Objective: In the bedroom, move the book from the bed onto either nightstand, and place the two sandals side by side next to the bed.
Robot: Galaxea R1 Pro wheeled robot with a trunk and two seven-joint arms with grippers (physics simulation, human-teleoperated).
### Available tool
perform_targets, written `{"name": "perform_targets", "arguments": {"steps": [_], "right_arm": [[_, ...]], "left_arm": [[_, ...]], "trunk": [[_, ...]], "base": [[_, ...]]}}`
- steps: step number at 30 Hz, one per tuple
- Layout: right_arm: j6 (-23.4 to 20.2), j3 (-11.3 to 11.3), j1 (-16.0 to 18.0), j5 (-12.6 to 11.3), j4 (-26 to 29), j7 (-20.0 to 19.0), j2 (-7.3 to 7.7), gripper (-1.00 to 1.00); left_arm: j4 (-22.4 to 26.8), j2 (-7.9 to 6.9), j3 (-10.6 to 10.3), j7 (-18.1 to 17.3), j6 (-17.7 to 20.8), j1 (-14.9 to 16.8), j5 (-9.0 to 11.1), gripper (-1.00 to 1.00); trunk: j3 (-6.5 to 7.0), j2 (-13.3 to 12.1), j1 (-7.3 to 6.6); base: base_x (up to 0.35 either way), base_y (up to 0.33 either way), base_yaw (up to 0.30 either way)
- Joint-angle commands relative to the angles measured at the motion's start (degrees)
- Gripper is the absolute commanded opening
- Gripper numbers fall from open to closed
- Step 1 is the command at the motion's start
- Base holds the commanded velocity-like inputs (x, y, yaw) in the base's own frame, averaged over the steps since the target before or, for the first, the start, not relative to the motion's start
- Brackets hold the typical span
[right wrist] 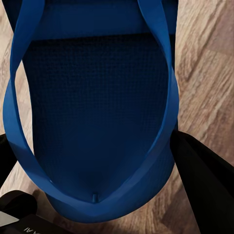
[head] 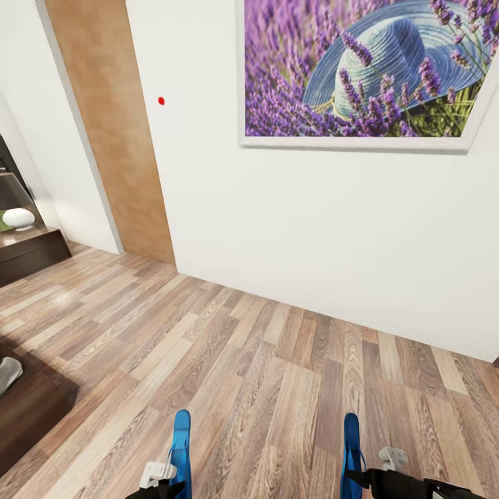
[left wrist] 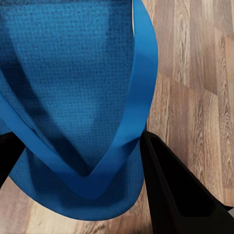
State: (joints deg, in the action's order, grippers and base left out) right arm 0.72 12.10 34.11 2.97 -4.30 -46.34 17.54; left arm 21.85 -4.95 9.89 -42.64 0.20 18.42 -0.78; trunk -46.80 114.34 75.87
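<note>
Each gripper holds one bright blue sandal above the wood-plank floor at the bottom of the head view. My left gripper (head: 165, 479) is shut on the left sandal (head: 182, 443). My right gripper (head: 366, 478) is shut on the right sandal (head: 351, 449). In the left wrist view the sandal (left wrist: 73, 87) and its strap sit between black fingers (left wrist: 170, 195). In the right wrist view the other sandal (right wrist: 97, 107) lies between the dark fingers (right wrist: 204, 185). A dark brown corner of the bed (head: 28, 409) shows at lower left. A nightstand (head: 28, 253) stands at far left. The book is out of view.
A white wall with a large framed lavender-and-hat picture (head: 367, 69) faces me. A light wooden door panel (head: 114, 125) stands to its left. A white rounded object (head: 19, 218) rests on the nightstand. Open plank floor (head: 263, 360) stretches between me and the wall.
</note>
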Motion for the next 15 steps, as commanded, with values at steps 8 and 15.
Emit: {"name": "perform_targets", "arguments": {"steps": [8,15], "right_arm": [[0.0,0.4,0.1,0.4,-0.2,-0.2,0.04,-1.0],[0.0,0.4,0.1,0.4,-0.2,-0.2,0.04,-1.0]], "left_arm": [[-0.1,-0.04,0.3,-0.4,-0.1,0.0,-0.2,-1.0],[-0.1,-0.05,0.3,-0.4,-0.1,0.0,-0.2,-1.0]], "trunk": [[-0.02,0.0,-0.01],[-0.22,0.0,-0.01]], "base": [[0.0,0.0,0.035],[0.0,0.0,0.242]]}}
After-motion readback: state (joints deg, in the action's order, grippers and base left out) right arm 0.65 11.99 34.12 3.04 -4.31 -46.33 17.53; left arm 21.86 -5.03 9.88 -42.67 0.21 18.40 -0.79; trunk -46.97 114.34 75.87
